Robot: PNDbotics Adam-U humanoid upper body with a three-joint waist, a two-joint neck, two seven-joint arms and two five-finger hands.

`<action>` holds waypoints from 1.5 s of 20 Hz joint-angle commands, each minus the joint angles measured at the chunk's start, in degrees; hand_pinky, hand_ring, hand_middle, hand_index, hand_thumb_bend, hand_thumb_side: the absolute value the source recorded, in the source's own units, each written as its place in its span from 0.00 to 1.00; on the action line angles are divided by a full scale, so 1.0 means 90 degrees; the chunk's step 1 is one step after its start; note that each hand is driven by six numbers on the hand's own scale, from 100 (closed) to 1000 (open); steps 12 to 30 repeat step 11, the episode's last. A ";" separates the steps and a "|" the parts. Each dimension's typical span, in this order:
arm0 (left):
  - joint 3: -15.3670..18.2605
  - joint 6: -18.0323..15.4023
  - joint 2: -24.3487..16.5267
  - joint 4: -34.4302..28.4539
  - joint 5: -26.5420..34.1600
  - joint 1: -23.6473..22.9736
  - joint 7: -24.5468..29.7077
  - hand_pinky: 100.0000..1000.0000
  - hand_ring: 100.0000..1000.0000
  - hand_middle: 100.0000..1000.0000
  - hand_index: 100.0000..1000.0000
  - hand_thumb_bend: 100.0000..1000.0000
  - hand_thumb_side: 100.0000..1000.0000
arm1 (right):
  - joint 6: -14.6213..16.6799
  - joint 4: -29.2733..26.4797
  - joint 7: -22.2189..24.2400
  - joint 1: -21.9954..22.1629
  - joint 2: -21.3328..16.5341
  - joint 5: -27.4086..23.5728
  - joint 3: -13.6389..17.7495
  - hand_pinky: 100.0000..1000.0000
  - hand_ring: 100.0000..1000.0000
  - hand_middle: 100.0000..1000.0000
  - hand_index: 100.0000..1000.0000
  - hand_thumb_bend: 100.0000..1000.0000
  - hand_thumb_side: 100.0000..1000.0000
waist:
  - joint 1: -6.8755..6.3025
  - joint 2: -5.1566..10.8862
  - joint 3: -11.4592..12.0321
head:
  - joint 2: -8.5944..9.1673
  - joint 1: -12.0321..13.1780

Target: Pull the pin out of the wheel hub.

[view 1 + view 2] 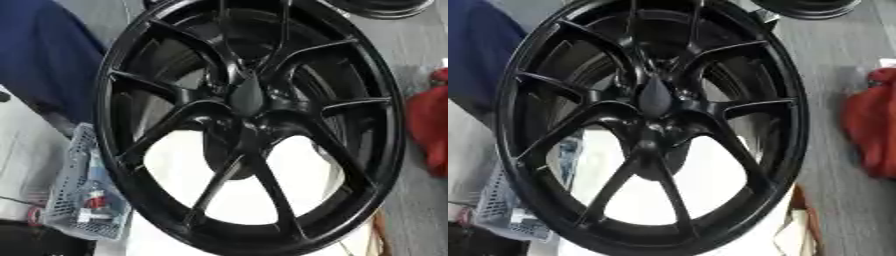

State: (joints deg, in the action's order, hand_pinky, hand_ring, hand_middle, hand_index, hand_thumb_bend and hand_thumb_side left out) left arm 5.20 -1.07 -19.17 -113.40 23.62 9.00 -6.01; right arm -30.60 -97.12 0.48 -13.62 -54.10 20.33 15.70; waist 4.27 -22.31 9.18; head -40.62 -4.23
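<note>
A large glossy black wheel hub (249,125) with several forked spokes fills both views, standing tilted over a white surface. At its centre sits a dark grey, smooth oval shape (656,97), pointed at the top. I cannot make out a separate pin among the black spokes. Neither of my hands shows in either view.
A grey mesh basket (77,195) with small items, one red, stands at the lower left beside the rim. Blue fabric (44,50) lies at the upper left, and a red object (872,130) sits at the right edge. Part of another black rim (385,6) shows at the top right.
</note>
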 commanded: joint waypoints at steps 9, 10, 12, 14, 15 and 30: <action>-0.0008 0.0018 -0.0080 -0.0132 0.0064 0.0145 0.0059 0.96 0.46 0.59 0.78 0.14 0.93 | 0.1831 -0.1938 -0.1604 -0.0464 -0.0100 -0.1886 -0.1041 0.79 0.70 0.72 0.85 0.00 0.40 | -0.0016 0.0164 0.0098 | 0.0178 -0.0114; -0.0016 0.0015 -0.0088 -0.0132 0.0069 0.0160 0.0066 0.96 0.46 0.59 0.78 0.14 0.93 | 0.1970 -0.1939 -0.1637 -0.0530 -0.0079 -0.1961 -0.1120 0.79 0.70 0.72 0.85 0.00 0.41 | -0.0018 0.0166 0.0108 | 0.0186 -0.0119; -0.0021 0.0009 -0.0098 -0.0132 0.0075 0.0174 0.0073 0.96 0.46 0.59 0.78 0.14 0.92 | 0.2089 -0.1940 -0.1674 -0.0589 -0.0048 -0.2021 -0.1186 0.79 0.70 0.72 0.84 0.00 0.41 | -0.0019 0.0167 0.0117 | 0.0191 -0.0121; -0.0021 0.0009 -0.0098 -0.0132 0.0075 0.0174 0.0073 0.96 0.46 0.59 0.78 0.14 0.92 | 0.2089 -0.1940 -0.1674 -0.0589 -0.0048 -0.2021 -0.1186 0.79 0.70 0.72 0.84 0.00 0.41 | -0.0019 0.0167 0.0117 | 0.0191 -0.0121; -0.0021 0.0009 -0.0098 -0.0132 0.0075 0.0174 0.0073 0.96 0.46 0.59 0.78 0.14 0.92 | 0.2089 -0.1940 -0.1674 -0.0589 -0.0048 -0.2021 -0.1186 0.79 0.70 0.72 0.84 0.00 0.41 | -0.0019 0.0167 0.0117 | 0.0191 -0.0121; -0.0021 0.0009 -0.0098 -0.0132 0.0075 0.0174 0.0073 0.96 0.46 0.59 0.78 0.14 0.92 | 0.2089 -0.1940 -0.1674 -0.0589 -0.0048 -0.2021 -0.1186 0.79 0.70 0.72 0.84 0.00 0.41 | -0.0019 0.0167 0.0117 | 0.0191 -0.0121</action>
